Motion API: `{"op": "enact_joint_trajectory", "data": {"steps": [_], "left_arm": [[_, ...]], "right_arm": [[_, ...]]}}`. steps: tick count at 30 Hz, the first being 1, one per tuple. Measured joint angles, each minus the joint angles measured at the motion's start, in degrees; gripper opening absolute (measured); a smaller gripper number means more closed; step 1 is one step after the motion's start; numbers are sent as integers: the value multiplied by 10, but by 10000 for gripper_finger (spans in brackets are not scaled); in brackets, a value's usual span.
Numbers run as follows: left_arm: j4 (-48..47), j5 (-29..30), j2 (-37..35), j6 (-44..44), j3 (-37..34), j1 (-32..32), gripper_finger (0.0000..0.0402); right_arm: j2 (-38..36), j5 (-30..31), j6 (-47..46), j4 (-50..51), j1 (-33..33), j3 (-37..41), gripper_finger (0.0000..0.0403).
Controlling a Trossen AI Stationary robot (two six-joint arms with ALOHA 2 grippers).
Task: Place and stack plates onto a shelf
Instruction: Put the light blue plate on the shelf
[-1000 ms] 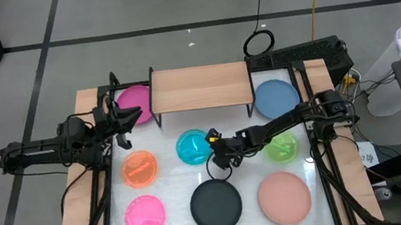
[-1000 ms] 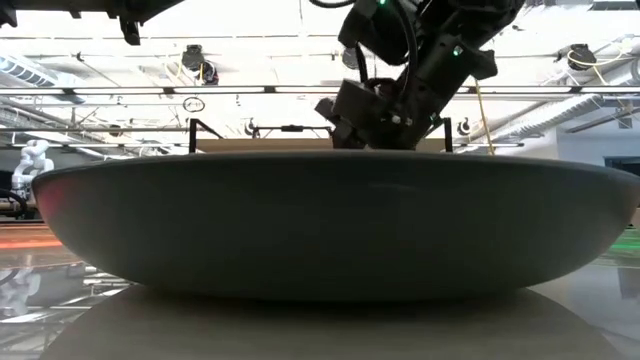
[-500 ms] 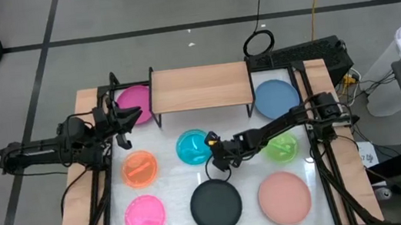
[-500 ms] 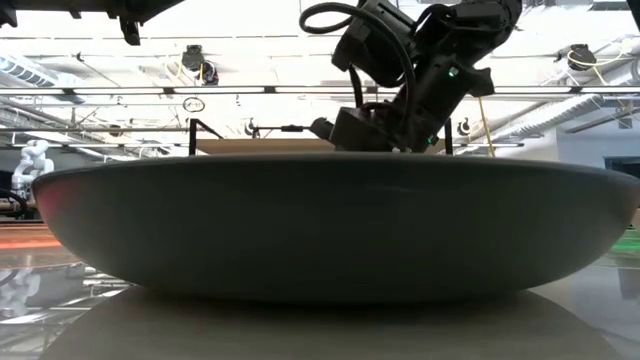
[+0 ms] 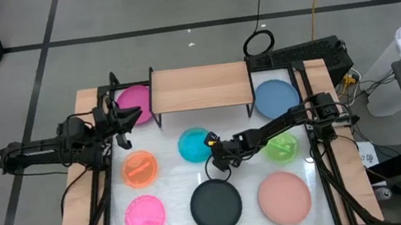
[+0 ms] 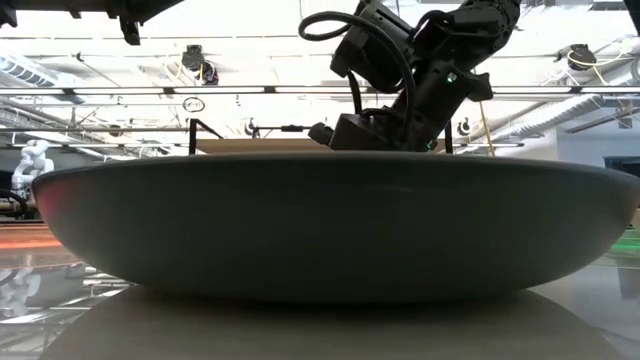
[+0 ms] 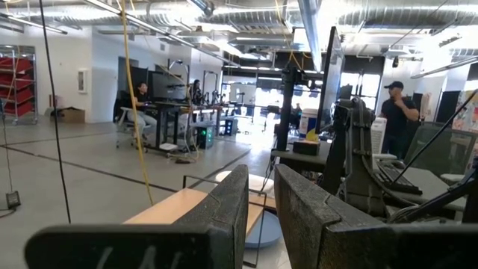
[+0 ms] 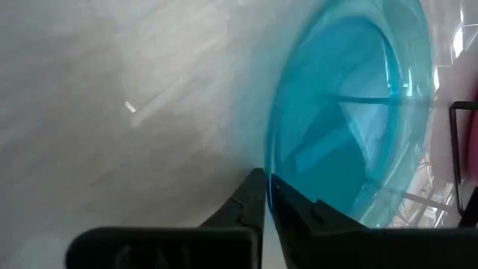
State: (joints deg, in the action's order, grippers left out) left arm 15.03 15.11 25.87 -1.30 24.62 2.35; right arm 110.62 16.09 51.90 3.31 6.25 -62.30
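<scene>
The cyan plate (image 5: pixel 193 146) lies on the table (image 5: pixel 166 144) in front of the shelf (image 5: pixel 200 87), between the orange plate (image 5: pixel 140 169) and the green plate (image 5: pixel 282 147). It is thin, see-through plastic: I judge it light, stiff enough to carry by its edge and slick, so the hold belongs on the rim, deep enough that the lip cannot slide out. My right gripper (image 5: pixel 214 152) is at its rim on the green plate's side, low over the table, jaws pressed together. In my right wrist view the fingers (image 8: pixel 254 198) meet right at the plate's edge; whether the rim is truly pinched between them I cannot quite tell (it looks so, but the lip is very thin there).

The shelf is bare. The magenta plate (image 5: pixel 134 99) sits at one end of it, the blue plate (image 5: pixel 275 96) at the other; pink (image 5: pixel 145 215), black (image 5: pixel 216 205) and salmon (image 5: pixel 284 198) lie along the table's near edge.

My left gripper (image 5: pixel 118 119) waits beside the magenta plate, jaws a little apart, holding nothing.
</scene>
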Motion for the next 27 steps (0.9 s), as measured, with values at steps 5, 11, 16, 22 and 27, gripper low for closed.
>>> {"op": "enact_joint_trajectory", "data": {"steps": [5, 11, 16, 22, 27], "left_arm": [[0, 0, 0, 0, 0, 0, 72], [0, 0, 0, 0, 0, 0, 72], [0, 0, 0, 0, 0, 0, 72], [0, 0, 0, 0, 0, 0, 72], [0, 0, 0, 0, 0, 0, 72]], "right_arm": [[-2, 5, -1, -5, 2, 0, 1], [-38, 40, -1, -6, 24, 2, 0], [-109, 53, -8, -9, 50, 1, 0], [-216, 117, -3, -18, 43, 0, 0], [-281, 137, 7, -18, -35, 0, 0]]}}
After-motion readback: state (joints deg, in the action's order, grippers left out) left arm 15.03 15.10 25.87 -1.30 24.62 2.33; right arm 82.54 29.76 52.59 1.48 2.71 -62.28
